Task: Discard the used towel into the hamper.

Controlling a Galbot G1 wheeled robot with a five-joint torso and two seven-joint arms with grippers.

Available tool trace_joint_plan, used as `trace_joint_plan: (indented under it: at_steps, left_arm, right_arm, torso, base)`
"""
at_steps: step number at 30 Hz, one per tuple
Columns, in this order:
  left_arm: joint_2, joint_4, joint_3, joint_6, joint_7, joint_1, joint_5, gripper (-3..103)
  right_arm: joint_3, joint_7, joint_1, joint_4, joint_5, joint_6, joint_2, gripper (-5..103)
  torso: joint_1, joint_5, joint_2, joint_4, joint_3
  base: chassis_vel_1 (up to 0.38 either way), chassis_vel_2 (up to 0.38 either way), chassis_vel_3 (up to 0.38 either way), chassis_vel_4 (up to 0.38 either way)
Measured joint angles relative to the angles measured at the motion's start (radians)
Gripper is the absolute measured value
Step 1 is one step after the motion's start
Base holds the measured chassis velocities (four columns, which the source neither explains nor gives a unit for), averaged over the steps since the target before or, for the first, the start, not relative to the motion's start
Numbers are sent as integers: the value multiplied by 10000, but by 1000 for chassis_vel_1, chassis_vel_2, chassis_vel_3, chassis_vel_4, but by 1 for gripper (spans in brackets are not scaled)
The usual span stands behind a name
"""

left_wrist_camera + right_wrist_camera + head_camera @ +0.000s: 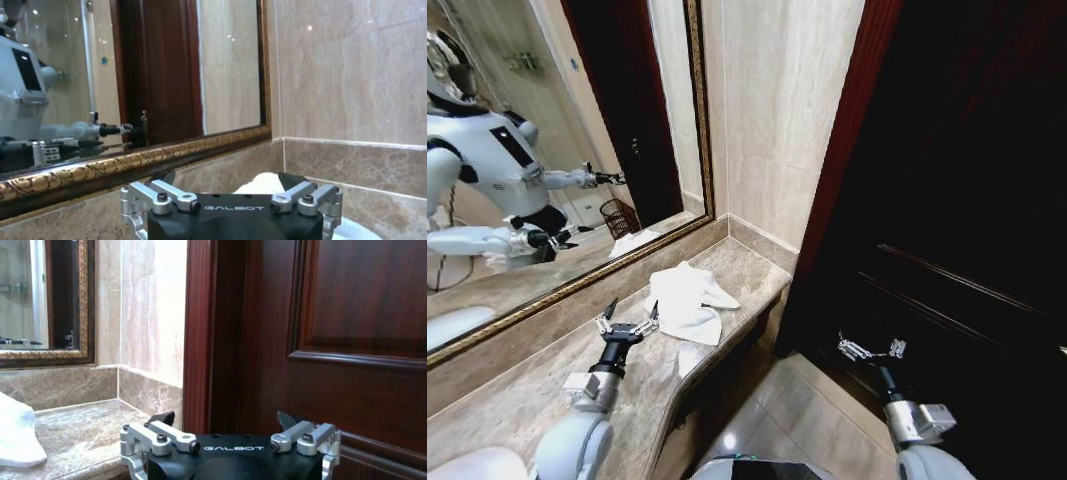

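Observation:
The used towel (689, 300) lies crumpled and white on the marble counter (517, 400), near its far end by the wall. My left gripper (632, 318) hovers over the counter just short of the towel's near edge, open and holding nothing. In the left wrist view the towel (260, 182) shows straight ahead between the open fingers (167, 197). My right gripper (870, 348) hangs open off the counter, in front of the dark wooden door. In the right wrist view the towel (17, 435) lies off to one side. The mirror reflects the hamper (619, 217), a dark slatted basket.
A gold-framed mirror (577, 285) runs along the back of the counter. A marble wall (767, 120) closes the counter's far end. The dark door (947, 200) fills the right side, with tiled floor (777, 420) below. A white basin rim (472, 465) shows at the near left.

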Motion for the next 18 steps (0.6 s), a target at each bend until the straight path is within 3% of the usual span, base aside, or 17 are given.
trace_joint_plan:
  at_steps: [18]
  left_arm:
    - [1682,1710,555,518,133,-1963,-1617,100]
  right_arm:
    - [-27,792,20,147,-749,-46,6,100]
  torso:
    - [2,-1,0,0,0]
  base:
    - [0,0,0,0]
